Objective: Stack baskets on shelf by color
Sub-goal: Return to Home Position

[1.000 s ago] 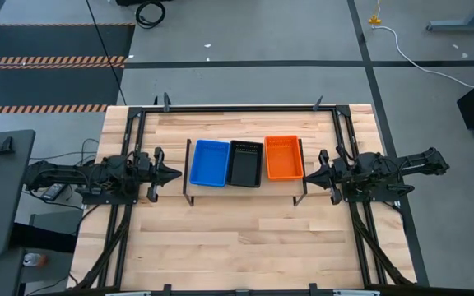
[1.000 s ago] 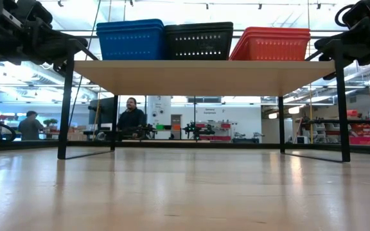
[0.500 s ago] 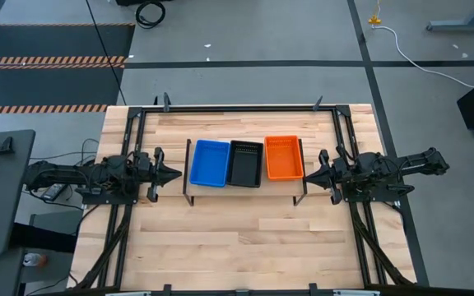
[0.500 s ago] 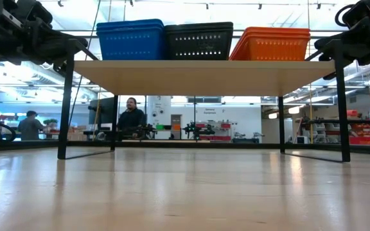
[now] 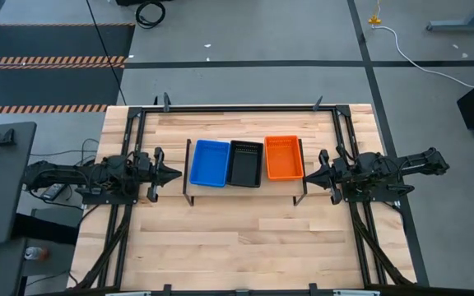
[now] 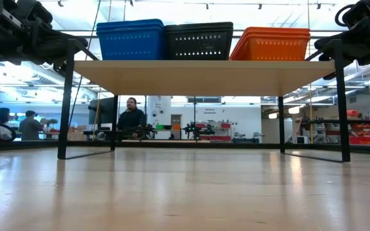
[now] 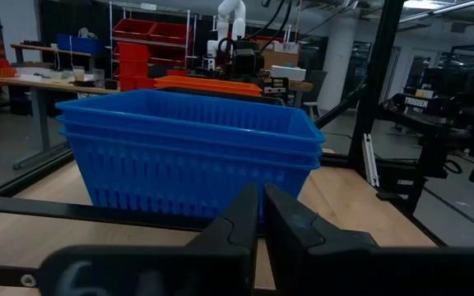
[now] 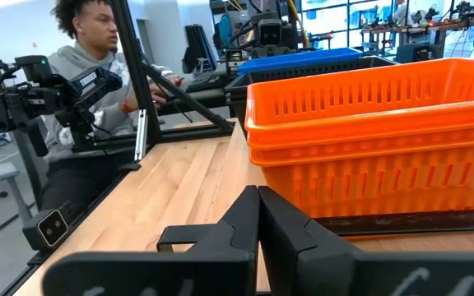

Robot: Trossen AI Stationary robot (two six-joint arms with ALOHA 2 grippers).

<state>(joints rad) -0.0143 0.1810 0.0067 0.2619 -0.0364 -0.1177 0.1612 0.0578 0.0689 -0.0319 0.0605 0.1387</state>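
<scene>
Baskets (image 5: 245,163), left claw (image 5: 175,173), right claw (image 5: 309,174) unmoved; both closed.

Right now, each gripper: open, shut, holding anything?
Left gripper: shut, empty, beside the stacked blue mesh plastic baskets.
Right gripper: shut, empty, beside the stacked orange mesh plastic baskets.

The light-wood plank bench (image 5: 245,238) carries a low light-wood shelf (image 6: 204,77) on thin dark metal legs, set centrally towards its far edge. Perforated plastic baskets stand on the shelf side by side: a blue stack (image 5: 210,163) at its left end, a black stack (image 5: 245,164) in the middle, an orange stack (image 5: 284,157) at its right end.
</scene>
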